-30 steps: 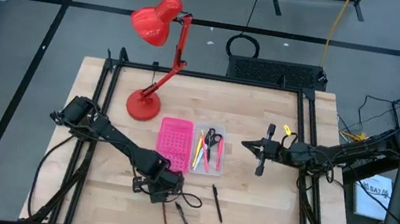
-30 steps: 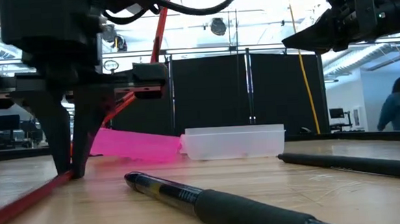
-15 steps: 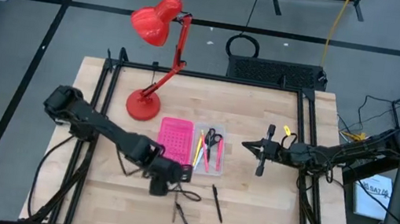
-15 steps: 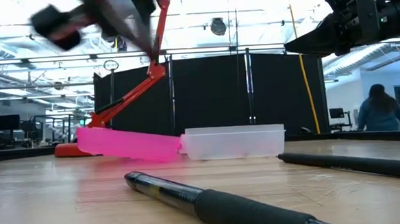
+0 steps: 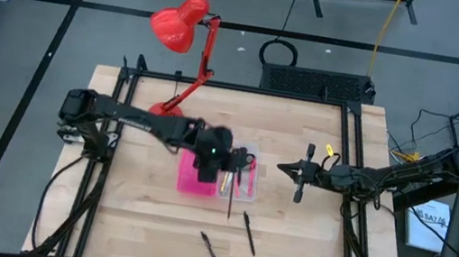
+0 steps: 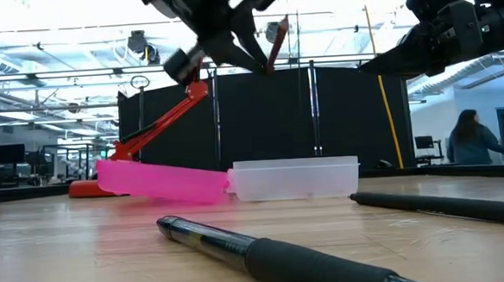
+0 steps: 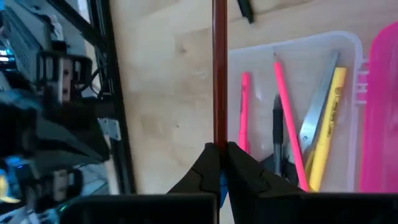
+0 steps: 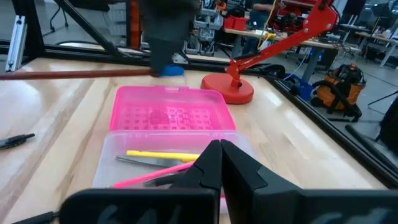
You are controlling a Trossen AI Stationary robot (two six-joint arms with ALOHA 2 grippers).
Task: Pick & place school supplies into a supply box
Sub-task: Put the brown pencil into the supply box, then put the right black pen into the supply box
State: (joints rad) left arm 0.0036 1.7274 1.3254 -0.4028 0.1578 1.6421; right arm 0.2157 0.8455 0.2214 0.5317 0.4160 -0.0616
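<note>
I am looking at the light wooden table (image 5: 286, 237) with the bright pink perforated rectangular tray (image 5: 192, 182) lying flat beside the small clear translucent plastic supply box (image 5: 241, 194), the two touching along their long sides. The box is already holding a yellow pen (image 7: 328, 121), two thin pink pencils (image 7: 286, 115) and small metal scissors (image 7: 317, 112). My left gripper (image 5: 226, 160) is hanging above that box, its fingers (image 7: 239, 171) pinched together on a long thin dark red pencil (image 7: 219, 68), which is sticking straight out from the fingertips past the box's edge. My right gripper (image 5: 300, 172) is waiting in the air just to the right of the box, its fingers pressed together on nothing. Two black pens (image 5: 211, 252) are lying on the wood nearer the front edge, well apart from both grippers.
</note>
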